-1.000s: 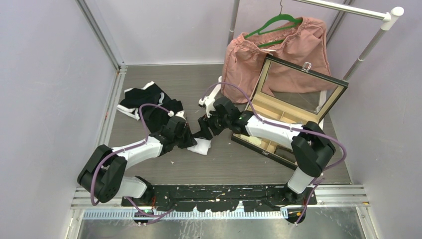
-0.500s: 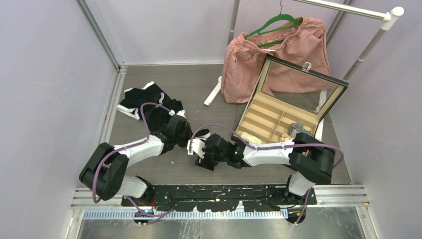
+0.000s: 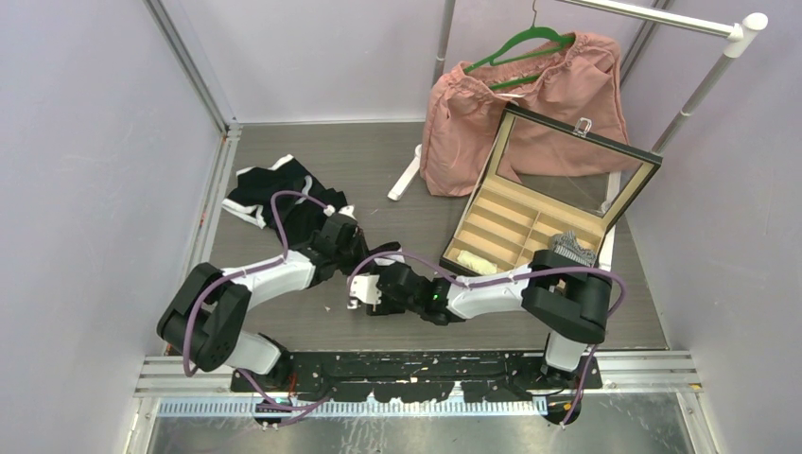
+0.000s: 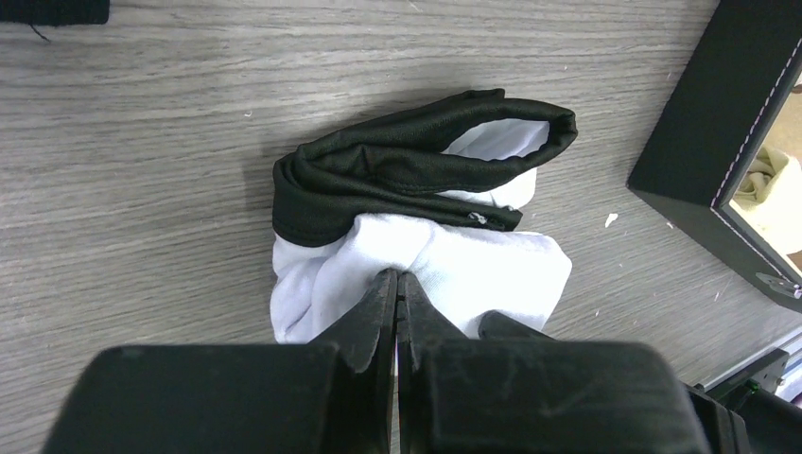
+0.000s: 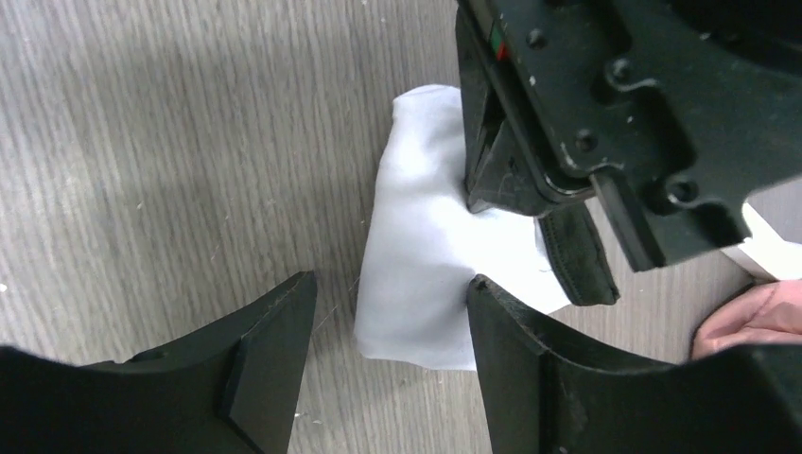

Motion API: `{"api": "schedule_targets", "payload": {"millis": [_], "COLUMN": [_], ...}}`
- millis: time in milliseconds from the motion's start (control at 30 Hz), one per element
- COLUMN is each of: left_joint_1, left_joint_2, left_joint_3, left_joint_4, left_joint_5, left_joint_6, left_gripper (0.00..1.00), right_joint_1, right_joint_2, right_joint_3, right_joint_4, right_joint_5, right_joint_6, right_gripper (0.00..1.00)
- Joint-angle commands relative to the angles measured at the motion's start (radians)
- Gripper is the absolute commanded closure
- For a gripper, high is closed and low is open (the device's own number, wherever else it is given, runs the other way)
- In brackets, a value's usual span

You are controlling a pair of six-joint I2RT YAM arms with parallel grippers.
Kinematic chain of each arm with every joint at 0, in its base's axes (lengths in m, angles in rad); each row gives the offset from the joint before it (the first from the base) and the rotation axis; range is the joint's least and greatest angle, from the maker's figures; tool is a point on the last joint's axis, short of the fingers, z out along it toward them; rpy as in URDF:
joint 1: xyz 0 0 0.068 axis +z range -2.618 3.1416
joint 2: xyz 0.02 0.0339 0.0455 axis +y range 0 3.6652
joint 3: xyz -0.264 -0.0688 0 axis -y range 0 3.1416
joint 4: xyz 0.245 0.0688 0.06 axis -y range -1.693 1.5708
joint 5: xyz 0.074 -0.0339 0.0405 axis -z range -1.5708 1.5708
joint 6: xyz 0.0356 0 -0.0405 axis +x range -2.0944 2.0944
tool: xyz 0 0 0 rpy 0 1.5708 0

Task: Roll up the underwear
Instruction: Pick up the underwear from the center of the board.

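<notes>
The underwear (image 4: 416, 218), white briefs with a black band, lies bunched on the grey wood floor. My left gripper (image 4: 395, 276) is shut, its tips pinching a pucker of the white cloth; in the right wrist view its fingers (image 5: 492, 175) press on the cloth's far side. My right gripper (image 5: 388, 322) is open, low at the near edge of the underwear (image 5: 426, 255), with the white edge between its fingers. From above, both grippers (image 3: 352, 253) (image 3: 371, 284) meet and hide the piece. More black-and-white underwear (image 3: 279, 194) lies at the back left.
An open black box (image 3: 539, 222) with compartments stands at the right, its corner close to the underwear (image 4: 728, 123). A pink garment (image 3: 530, 104) hangs on a green hanger from a rack behind it, and the rack's white foot (image 3: 407, 175) rests on the floor.
My right arm has swung from beside the box down to the near side of the underwear, and its open gripper now stands at the white edge. The left gripper has shifted slightly.
</notes>
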Motion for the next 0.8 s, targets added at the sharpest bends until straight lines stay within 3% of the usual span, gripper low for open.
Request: {"api": "schedule_targets", "payload": {"millis": [0, 200, 300, 433, 633, 767], "left_joint_1": [0.021, 0.034, 0.038, 0.043, 0.06, 0.093], "left_joint_2": [0.064, 0.077, 0.078, 0.078, 0.044, -0.026], "left_joint_3": [-0.014, -0.01, -0.008, -0.004, 0.01, 0.034], "left_joint_4": [-0.108, -0.102, -0.099, -0.098, -0.109, -0.134], "left_joint_5": [-0.04, -0.018, -0.01, 0.001, 0.032, 0.074], "left_joint_6": [0.028, 0.029, 0.033, 0.038, 0.05, 0.043], "left_gripper": [0.99, 0.99, 0.99, 0.99, 0.99, 0.99], "right_joint_1": [0.013, 0.02, 0.021, 0.019, 0.005, -0.015], "right_joint_2": [0.031, 0.115, 0.144, 0.169, 0.174, 0.128], "right_joint_3": [0.044, 0.063, 0.066, 0.071, 0.058, 0.038], "right_joint_4": [0.026, 0.01, 0.003, -0.002, 0.039, 0.052], "right_joint_5": [0.061, 0.179, 0.207, 0.217, 0.212, 0.157], "right_joint_6": [-0.047, -0.093, -0.098, -0.075, -0.017, 0.073], "right_gripper": [0.34, 0.36, 0.43, 0.6, 0.96, 0.99]}}
